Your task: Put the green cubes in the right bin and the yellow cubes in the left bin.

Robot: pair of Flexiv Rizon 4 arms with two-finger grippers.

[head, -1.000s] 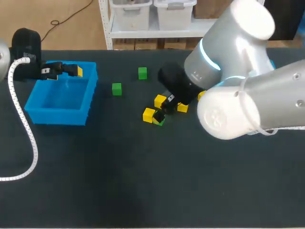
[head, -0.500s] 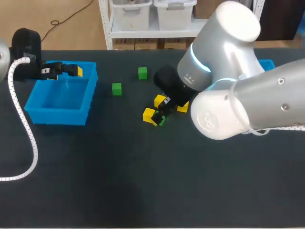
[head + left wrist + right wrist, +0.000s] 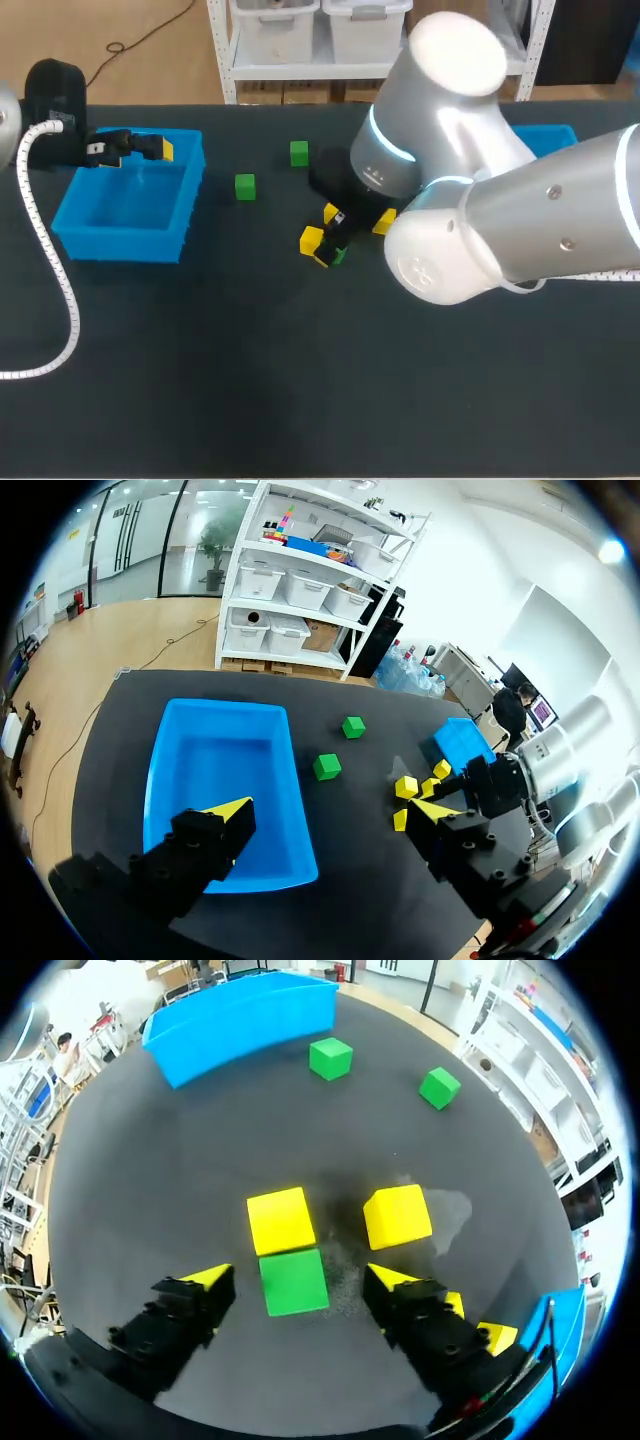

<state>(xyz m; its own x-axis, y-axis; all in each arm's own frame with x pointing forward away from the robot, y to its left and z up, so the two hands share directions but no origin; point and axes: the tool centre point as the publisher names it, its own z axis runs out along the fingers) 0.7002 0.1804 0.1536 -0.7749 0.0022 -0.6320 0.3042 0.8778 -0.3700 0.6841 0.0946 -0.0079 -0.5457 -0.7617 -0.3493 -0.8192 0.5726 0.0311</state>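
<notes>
With my right pincer (image 3: 300, 1276) spread wide and empty, the green cube (image 3: 293, 1282) sits between the two tips. There's a gap on each side, no contact that I can see.

Risks as I judge them:
- A yellow cube (image 3: 279, 1220) butts against the green one's far face. If I come down too far forward, a tip clips it, or it drags along on the close and lift.
- A second yellow cube (image 3: 397, 1216) lies just ahead of one finger. A small sideways error on the descent lands the tip on it.
- The green cube looks slightly turned against my finger line, so one tip touching first would spin it and leave a corner pinch that could slip on the way to the right bin (image 3: 545, 135).
- More yellow cubes lie close under my wrist. I can't tell the clearance.

My left pincer (image 3: 330, 810) is also spread and holding nothing, hanging over the left bin (image 3: 120, 243).

The surface is a flat, matte black table (image 3: 250, 400), which shows no ridges or lips. Two more green cubes (image 3: 245, 186) (image 3: 299, 152) lie apart, between the cluster and the left bin. A white cable (image 3: 50, 290) from my left arm loops over the near left of the table, well away from the cluster.
</notes>
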